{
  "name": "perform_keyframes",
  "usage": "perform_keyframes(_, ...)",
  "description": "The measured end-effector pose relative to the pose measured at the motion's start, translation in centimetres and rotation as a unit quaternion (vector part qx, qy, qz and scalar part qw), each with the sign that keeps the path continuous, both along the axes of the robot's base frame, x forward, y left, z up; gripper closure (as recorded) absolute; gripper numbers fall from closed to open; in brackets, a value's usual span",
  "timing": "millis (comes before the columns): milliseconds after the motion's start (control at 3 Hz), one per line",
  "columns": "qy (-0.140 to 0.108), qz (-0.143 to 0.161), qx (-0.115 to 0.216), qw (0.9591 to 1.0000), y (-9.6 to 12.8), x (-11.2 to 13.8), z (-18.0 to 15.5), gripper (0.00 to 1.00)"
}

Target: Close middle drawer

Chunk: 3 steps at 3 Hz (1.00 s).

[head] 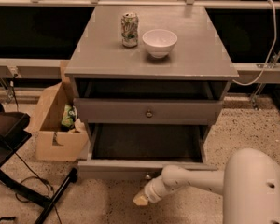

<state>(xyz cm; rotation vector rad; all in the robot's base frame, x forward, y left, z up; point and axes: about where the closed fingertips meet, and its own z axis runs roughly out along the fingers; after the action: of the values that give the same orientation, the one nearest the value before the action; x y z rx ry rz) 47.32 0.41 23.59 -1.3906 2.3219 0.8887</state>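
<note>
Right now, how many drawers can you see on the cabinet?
2. The upper drawer sits just under the cabinet top; the middle drawer is pulled out below it, with the gripper low in front of its panel. Another drawer may be hidden underneath.

A green-printed can [129, 29] stands on the tabletop [102, 55], just left of a white bowl [159, 42]. A cardboard box [51, 141] holding a green packet [68, 117] sits on the speckled floor [252, 129], lower left. The tool [141, 199] hangs low, near the floor.
</note>
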Motion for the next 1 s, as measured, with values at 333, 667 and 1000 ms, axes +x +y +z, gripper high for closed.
perform_keyframes(333, -0.003, -0.011, -0.017, 0.9998, 1.2, 3.5, 0.7, 1.0)
perform_keyframes(667, -0.003, -0.011, -0.017, 0.9998, 1.2, 3.5, 0.7, 1.0)
perform_keyframes(1000, -0.004, -0.012, -0.009, 0.9999, 0.6, 5.1, 0.2, 1.0)
